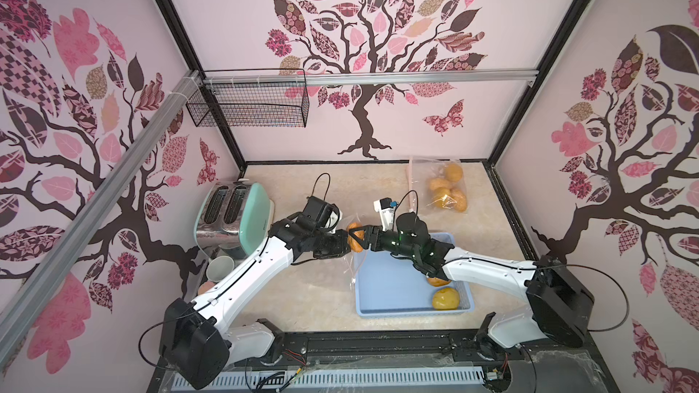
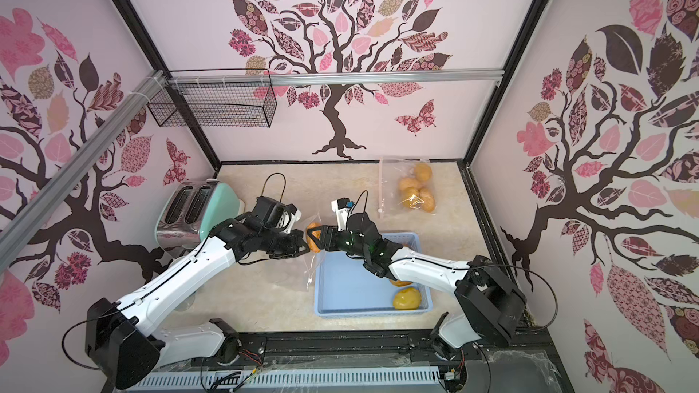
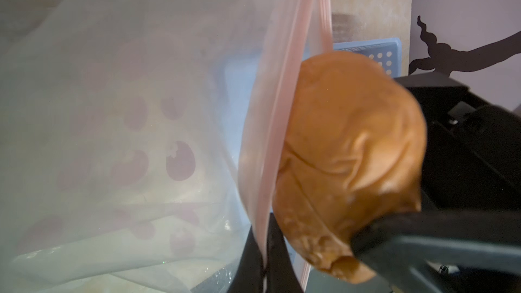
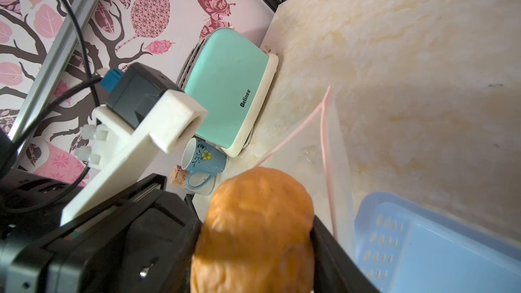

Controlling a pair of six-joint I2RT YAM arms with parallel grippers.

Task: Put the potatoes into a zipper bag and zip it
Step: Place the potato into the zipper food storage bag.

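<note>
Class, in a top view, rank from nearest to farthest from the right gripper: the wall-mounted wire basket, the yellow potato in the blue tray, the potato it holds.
1. Orange potato, gripped by the right gripper, centre.
2. Yellow potato, blue tray front right corner.
3. Wire basket, high on the back wall, left.

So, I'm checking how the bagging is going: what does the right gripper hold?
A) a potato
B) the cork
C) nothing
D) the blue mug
A: the right gripper is clamped on an orange-brown potato at the mouth of the zipper bag, whose pink edge the left gripper pinches.
</note>
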